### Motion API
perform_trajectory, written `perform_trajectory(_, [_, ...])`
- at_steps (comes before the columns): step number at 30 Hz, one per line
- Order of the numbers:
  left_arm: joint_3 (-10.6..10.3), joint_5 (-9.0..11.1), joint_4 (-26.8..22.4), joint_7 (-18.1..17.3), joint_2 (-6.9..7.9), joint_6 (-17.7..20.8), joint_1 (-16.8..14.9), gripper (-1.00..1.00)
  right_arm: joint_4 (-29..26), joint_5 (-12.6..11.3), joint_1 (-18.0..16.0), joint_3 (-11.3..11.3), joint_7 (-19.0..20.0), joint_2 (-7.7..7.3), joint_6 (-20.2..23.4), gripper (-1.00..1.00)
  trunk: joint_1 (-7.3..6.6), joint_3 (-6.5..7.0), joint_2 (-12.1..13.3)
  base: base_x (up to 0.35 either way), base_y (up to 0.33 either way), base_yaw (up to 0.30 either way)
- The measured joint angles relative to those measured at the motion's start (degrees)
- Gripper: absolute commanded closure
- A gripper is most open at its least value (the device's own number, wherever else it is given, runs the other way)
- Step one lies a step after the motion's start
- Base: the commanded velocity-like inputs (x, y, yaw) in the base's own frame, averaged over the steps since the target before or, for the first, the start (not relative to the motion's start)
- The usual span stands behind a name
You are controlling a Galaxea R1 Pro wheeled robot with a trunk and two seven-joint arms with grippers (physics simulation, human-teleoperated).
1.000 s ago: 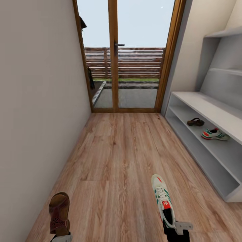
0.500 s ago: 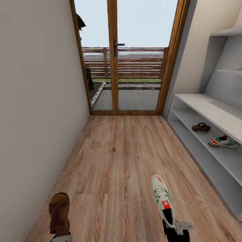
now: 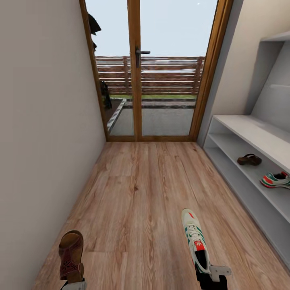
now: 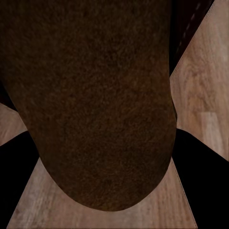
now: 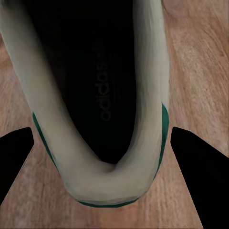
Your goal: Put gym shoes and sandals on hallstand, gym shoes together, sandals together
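My left gripper (image 3: 74, 284) grips a sandal (image 3: 71, 255), my right gripper (image 3: 210, 277) a gym shoe (image 3: 195, 239) by its heel. I should set each beside its mate on the hallstand (image 3: 241, 133) shelf: sandal (image 3: 249, 160) nearer the glass door (image 3: 139, 72), shoe (image 3: 276, 180) next. The shelf above leaves little headroom.

floor (image 3: 141, 193): matt wood-grain planks | sandal (image 3: 71, 254): brown leather | door frame (image 3: 135, 68): wood, glass panes

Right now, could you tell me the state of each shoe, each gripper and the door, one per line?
Brown sandal: held by left gripper, off floor.
White gym shoe: held at heel by right gripper.
Second sandal: on hallstand shelf.
Second gym shoe: on same shelf, beside it.
Glass door: closed.
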Motion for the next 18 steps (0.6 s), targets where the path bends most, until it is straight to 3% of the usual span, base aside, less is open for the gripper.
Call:
perform_trajectory(11, [-0.02,0.00,0.00,0.00,-0.01,0.00,0.00,1.00,0.00,-0.02,0.00,0.00,0.04,-0.01,0.00,1.00,0.00,0.00,0.00,0.337,0.000,-0.001])
perform_trajectory(18, [-0.01,0.00,0.02,0.00,-0.02,0.00,-0.01,1.00,-0.02,0.00,0.01,0.01,0.05,-0.02,0.01,1.00,0.00,0.00,0.00,0.337,0.000,-0.173])
